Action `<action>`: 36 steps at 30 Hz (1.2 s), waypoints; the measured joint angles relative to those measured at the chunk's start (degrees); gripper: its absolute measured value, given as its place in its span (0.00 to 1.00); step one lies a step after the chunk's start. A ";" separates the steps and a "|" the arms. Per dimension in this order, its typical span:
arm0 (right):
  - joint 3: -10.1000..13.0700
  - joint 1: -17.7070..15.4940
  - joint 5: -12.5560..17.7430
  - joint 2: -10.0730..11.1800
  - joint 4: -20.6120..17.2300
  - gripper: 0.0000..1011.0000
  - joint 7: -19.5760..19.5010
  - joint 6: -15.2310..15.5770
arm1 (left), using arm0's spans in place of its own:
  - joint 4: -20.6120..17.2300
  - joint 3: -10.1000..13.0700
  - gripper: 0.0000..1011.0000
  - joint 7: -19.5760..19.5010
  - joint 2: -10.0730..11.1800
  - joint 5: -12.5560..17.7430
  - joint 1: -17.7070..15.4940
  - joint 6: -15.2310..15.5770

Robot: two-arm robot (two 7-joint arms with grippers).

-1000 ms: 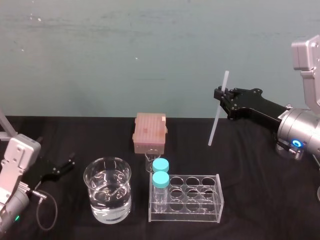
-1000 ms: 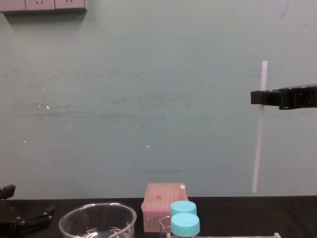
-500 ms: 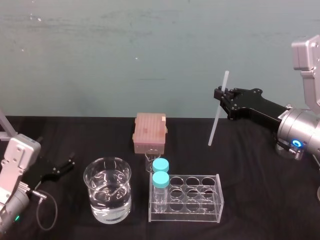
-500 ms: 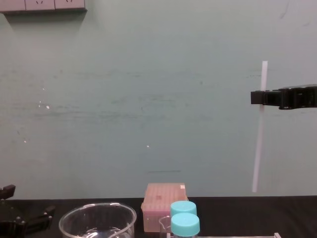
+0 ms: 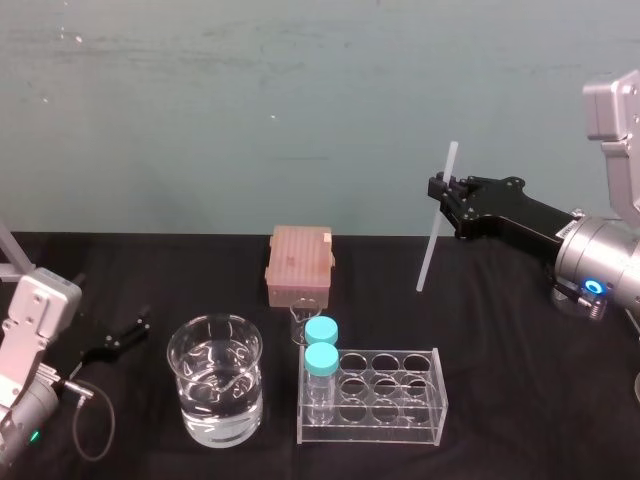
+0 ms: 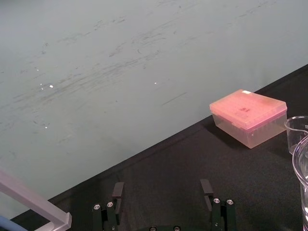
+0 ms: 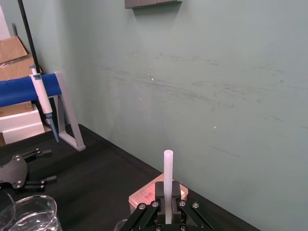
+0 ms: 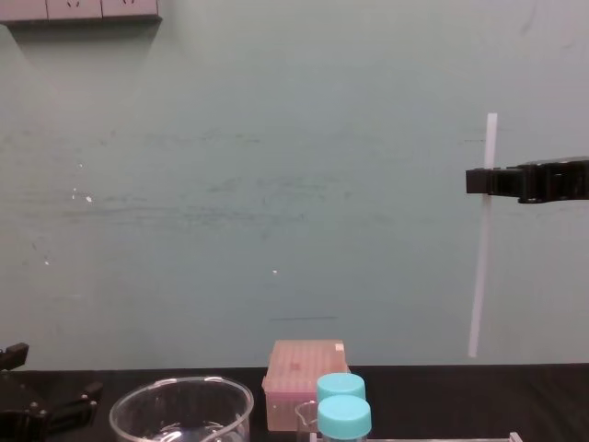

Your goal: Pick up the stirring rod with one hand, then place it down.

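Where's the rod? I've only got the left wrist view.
Observer: The right hand is shut on the rod, holding it near upright, clear of the table.
Operator: Gripped where?
Observer: Near its top; most of it hangs below the hand.
Operator: My left hand is open here. What's near the tip?
Observer: The rack, nearer the robot and to the left, apart from the rod.

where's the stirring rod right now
Head view, robot's right side: the stirring rod hangs almost upright in the right gripper, its lower end off the black table, behind and right of the clear tube rack.
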 joint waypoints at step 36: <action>0.00 0.00 0.00 0.00 0.00 0.07 0.00 0.00 | 0.00 0.00 0.99 0.00 0.00 0.00 0.00 0.00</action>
